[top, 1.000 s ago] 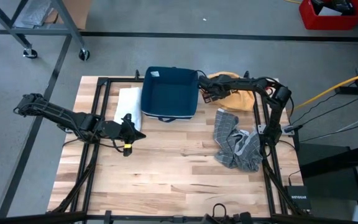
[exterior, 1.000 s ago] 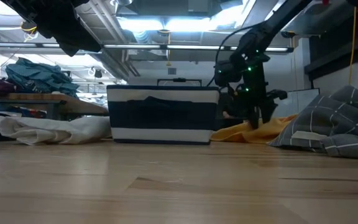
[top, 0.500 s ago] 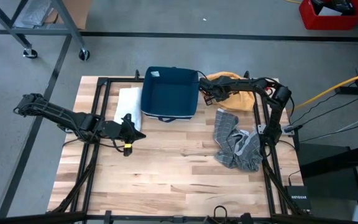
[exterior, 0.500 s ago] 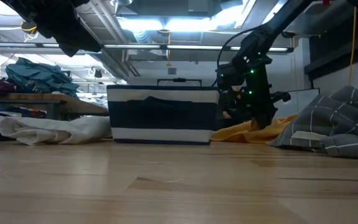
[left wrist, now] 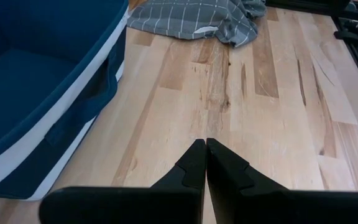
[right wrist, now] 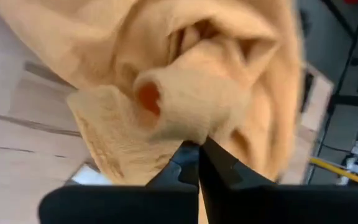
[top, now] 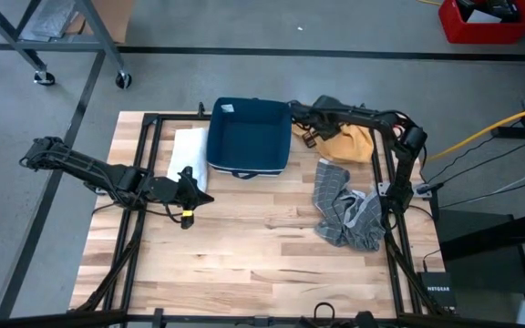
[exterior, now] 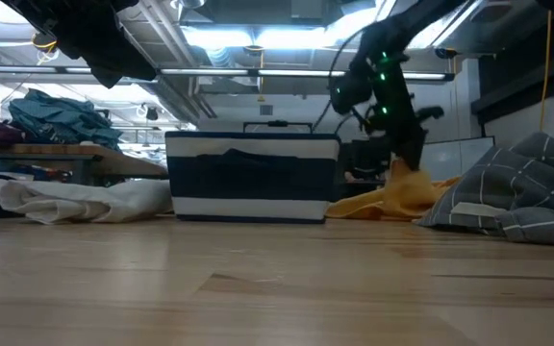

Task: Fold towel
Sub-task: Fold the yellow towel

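The right tool (right wrist: 199,149) is clamped on a fold of the yellow towel (top: 352,141), which lies bunched at the bench's (top: 244,246) far right corner beside the blue bin (top: 249,137). It looks soft, light and floppy; a corner would spread it better. The left tool (left wrist: 206,146) waits pressed together, holding nothing.
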You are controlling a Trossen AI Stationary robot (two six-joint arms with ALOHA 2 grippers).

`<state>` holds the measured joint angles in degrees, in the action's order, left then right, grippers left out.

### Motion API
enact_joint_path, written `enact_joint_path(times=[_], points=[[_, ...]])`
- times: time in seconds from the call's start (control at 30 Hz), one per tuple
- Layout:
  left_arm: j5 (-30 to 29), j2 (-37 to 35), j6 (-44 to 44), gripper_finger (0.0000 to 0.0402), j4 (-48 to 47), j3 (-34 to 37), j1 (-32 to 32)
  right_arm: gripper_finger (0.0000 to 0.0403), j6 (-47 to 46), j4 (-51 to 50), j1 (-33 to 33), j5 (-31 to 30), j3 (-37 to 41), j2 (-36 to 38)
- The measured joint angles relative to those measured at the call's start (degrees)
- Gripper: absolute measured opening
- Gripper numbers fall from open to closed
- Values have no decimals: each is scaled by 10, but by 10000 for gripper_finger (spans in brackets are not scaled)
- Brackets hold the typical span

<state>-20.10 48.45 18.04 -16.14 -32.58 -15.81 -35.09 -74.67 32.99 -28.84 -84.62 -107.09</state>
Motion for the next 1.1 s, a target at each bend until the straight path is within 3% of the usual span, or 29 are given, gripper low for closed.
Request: enact_joint_path(times=[0.37,0.73,0.87,1.1], points=[[0,0,0,5,0,0,0,2,8,-152,-49,-34,-242,0],[0,0,0,5,1,0,0,1,9,-153,-131,-93,-498,9],[0,0,0,5,5,0,0,0,10,-110,-159,-129,-478,58],[-1,0,-15,5,42,0,6,0,-9,-115,-197,-132,-477,117]])
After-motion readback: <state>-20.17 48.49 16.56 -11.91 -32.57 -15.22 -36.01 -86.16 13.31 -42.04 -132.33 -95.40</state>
